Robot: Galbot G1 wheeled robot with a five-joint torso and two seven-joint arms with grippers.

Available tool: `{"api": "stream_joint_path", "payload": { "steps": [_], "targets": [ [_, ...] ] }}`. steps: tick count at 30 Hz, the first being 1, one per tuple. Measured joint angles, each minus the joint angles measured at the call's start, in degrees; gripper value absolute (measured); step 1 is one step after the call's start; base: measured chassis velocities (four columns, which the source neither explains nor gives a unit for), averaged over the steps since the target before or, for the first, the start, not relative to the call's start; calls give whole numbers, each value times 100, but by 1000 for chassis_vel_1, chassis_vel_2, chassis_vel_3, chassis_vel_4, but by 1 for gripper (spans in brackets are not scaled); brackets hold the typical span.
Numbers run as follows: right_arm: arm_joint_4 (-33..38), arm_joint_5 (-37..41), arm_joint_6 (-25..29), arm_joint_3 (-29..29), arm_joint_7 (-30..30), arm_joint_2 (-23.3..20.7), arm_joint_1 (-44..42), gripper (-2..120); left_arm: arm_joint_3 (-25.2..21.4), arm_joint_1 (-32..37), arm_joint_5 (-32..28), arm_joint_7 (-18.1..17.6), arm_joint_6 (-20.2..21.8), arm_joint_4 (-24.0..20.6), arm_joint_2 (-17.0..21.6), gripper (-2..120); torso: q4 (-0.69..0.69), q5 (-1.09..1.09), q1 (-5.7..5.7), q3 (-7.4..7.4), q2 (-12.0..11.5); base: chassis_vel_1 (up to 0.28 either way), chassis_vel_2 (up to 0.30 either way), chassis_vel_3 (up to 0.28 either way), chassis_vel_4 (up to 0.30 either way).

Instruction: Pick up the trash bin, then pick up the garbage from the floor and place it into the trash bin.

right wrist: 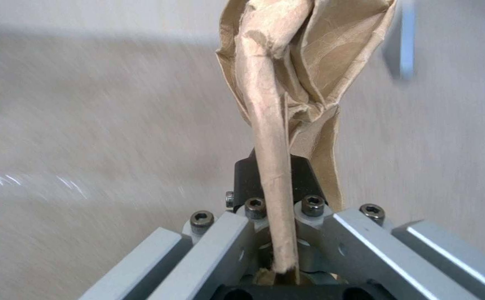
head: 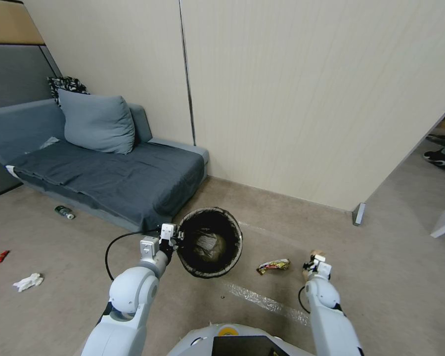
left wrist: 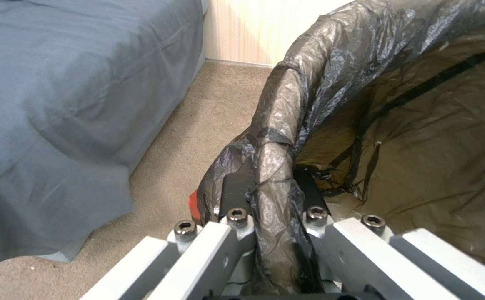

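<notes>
One small round trash bin (head: 210, 242) lined with a crinkled dark brown-black plastic bag sits in the middle of the head view, tilted so its open mouth faces the camera, with a crumpled pale lump lying deep inside. The bag folds over the rim (left wrist: 278, 125) in glossy wrinkles, and the left gripper (head: 175, 236) is clamped on that rim at the bin's left edge, one dark finger (left wrist: 236, 189) outside the bag-covered lip and the other inside. To the right, the right gripper (head: 315, 259) is low over the beige carpet floor (head: 390, 257), its fingers pinched on a creased strip of brown paper scrap (right wrist: 287, 83) that stands up out of the jaws and fans into a crumpled wad. Between the two grippers, a shiny yellow-and-red wrapper (head: 273, 266) lies on the floor just beside the bin. Farther left on the carpet lie a crumpled white tissue (head: 28, 282), a small red wrapper (head: 2, 256) and a little green-labelled bottle (head: 64, 212), the bottle close to the front edge of a low grey-blue sofa bed (head: 118, 183) draped in a dark sheet. A grey-blue square pillow (head: 98, 122) leans at the sofa's back, against the cream panelled wall (head: 306, 99).
</notes>
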Motion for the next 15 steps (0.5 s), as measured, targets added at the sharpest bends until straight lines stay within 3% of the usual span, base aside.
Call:
{"api": "stream_joint_path", "payload": {
  "steps": [2,7,11,15],
  "targets": [
    [780,-5,-35,-40,-166,-213,-216,0,-6,17,-1,1,0,-7,2,1,0,2,0,0,0,0,0,0,0],
    [1505,94,-150,-83,-301,-405,-381,0,-7,29,-2,3,0,-21,6,1,1,1,0,0,0,0,0,0,0],
    [2595,480,-357,-210,-426,-661,-526,0,5,21,-4,4,7,-28,32,1,1,1,0,0,0,0,0,0,0],
    [3011,741,-433,-327,-618,-839,-549,0,34,14,0,3,19,-28,40,1,1,2,0,0,0,0,0,0,0]
  ]
}}
